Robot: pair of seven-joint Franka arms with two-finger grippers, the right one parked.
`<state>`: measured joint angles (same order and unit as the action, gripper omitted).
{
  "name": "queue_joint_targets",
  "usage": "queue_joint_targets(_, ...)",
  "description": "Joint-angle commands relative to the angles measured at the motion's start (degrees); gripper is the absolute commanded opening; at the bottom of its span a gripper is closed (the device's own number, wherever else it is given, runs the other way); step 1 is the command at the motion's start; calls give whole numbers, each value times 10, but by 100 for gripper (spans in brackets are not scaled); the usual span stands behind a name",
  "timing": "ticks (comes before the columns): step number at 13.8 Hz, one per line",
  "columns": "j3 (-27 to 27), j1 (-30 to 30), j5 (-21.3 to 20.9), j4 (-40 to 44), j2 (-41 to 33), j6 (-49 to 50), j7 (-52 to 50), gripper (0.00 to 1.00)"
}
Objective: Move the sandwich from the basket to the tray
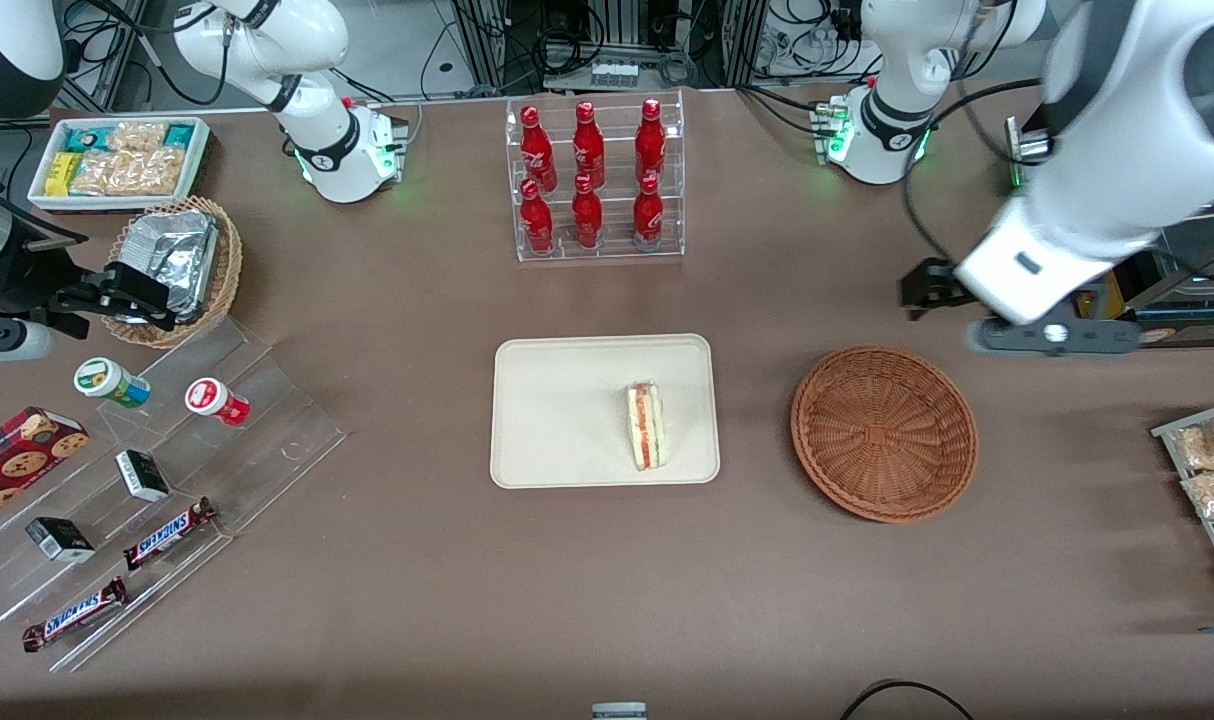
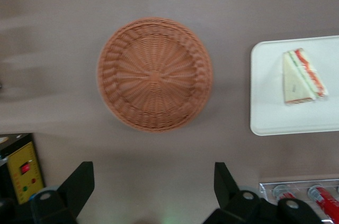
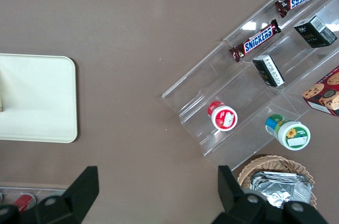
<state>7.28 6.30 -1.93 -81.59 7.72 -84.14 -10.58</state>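
One sandwich (image 1: 647,425) on tray (image 1: 557,410), basket (image 1: 884,432) beside, wide-open empty pincer (image 2: 153,187) above.

- The sandwich (image 1: 646,425) lies on the tray (image 1: 557,420).
- The basket (image 1: 884,432) sits beside the tray, toward the working arm's end.
- The gripper (image 1: 929,288) hangs above the table, near the basket.

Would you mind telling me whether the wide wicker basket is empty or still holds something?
Empty: the basket shows only bare weave, the sandwich lies on the tray, and the open hand holds nothing.
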Motion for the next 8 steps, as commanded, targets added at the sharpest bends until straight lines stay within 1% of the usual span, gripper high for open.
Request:
queue_joint_targets(1, 2, -36, 7, -16, -25, 20, 15, 100)
queue_joint_targets(6, 5, -73, 4, -19, -44, 67, 43, 100)
queue_joint_targets(8, 5, -74, 4, -51, -49, 76, 43, 100)
